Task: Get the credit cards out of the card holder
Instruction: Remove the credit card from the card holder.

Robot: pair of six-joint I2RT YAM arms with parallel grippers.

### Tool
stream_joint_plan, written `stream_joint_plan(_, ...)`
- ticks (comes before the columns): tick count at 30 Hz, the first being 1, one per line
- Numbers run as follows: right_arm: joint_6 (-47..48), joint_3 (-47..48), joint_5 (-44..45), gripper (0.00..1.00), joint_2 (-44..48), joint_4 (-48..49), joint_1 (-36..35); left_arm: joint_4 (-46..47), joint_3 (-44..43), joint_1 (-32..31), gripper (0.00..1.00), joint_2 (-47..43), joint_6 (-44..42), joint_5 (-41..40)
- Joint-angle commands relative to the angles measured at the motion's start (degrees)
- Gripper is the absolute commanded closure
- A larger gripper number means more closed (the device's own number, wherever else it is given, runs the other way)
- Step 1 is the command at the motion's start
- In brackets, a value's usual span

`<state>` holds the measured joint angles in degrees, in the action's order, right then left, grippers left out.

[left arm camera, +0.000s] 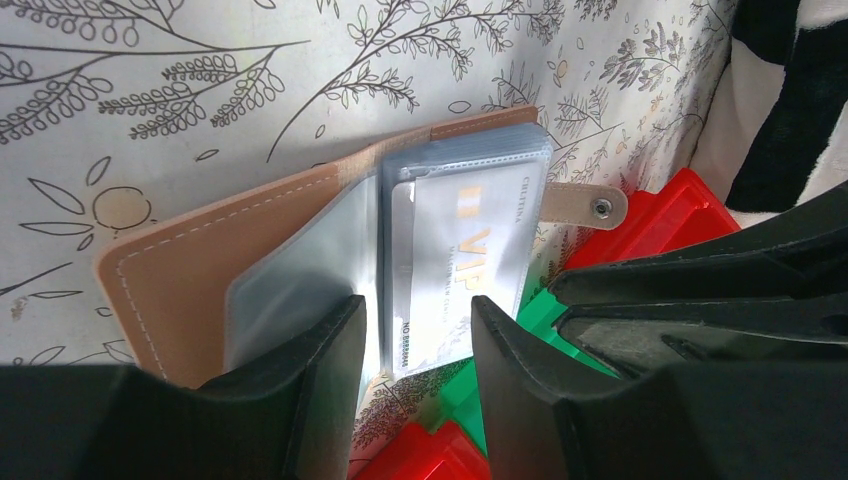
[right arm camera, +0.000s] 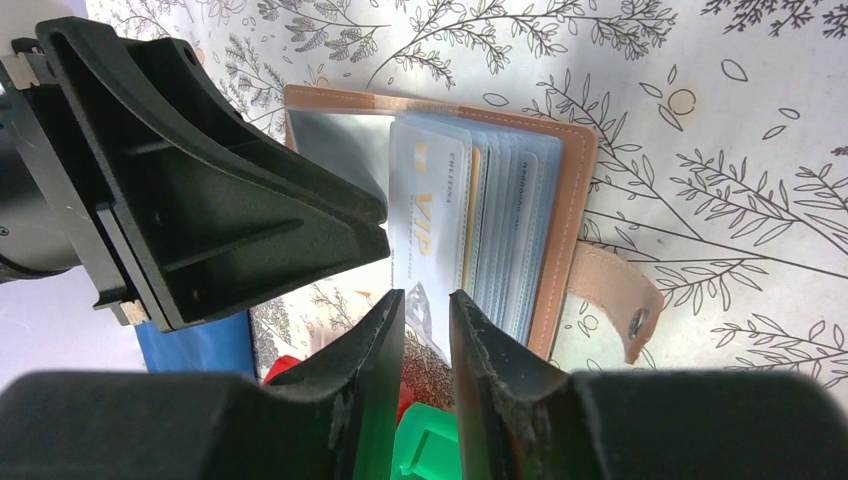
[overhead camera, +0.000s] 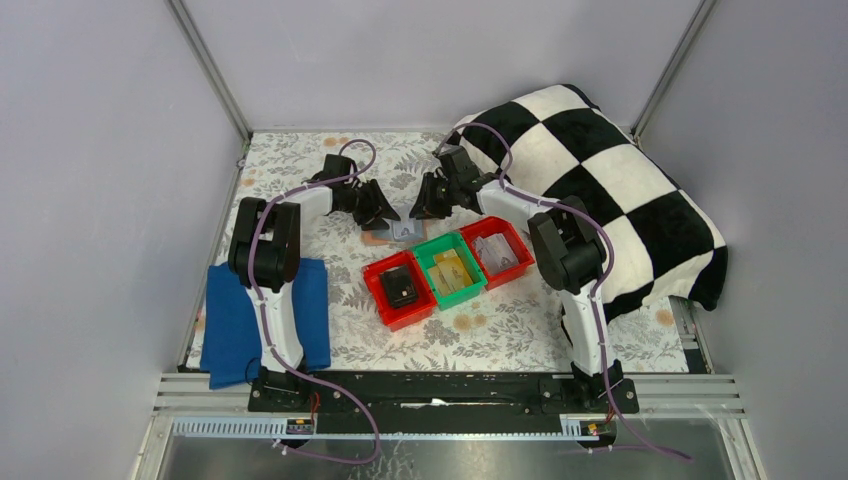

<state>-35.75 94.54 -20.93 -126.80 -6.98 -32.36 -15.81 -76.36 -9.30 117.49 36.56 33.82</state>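
1. Left gripper: the jaws stand about half apart. One end of the top VIP card among the credit cards lies in the gap. I cannot tell whether the jaws touch it.
2. Right gripper: the jaws are narrowly apart, and the same card's end shows between them.
3. The card holder lies open on the floral table. The cards are in its clear sleeves.
4. In the top view, the holder is at 10 o'clock from the green bin, just beside it.

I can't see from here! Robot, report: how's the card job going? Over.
Left claw part open over open card holder. Right claw narrow around VIP card's end, grip unclear. Red bin, green bin tight alongside.
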Motion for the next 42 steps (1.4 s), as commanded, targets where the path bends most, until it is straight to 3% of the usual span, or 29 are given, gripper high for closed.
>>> stream_joint_plan(1, 0.13, 3.08, -0.45, 0.69, 0.76, -0.16, -0.6, 1.71, 0.33, 0.35, 0.53, -1.78, 0.0, 0.5)
stream_joint_plan(21, -0.35, 3.4, -2.49, 0.7, -3.2, 0.23, -0.77, 1.78, 0.44, 0.4, 0.53, -1.66, -0.08, 0.7)
stream_joint_plan(42, -0.75, -3.75, 2.5, 0.69, 4.96, 6.44, -1.42, 1.75, 0.87, 0.43, 0.54, -2.15, 0.01, 0.67)
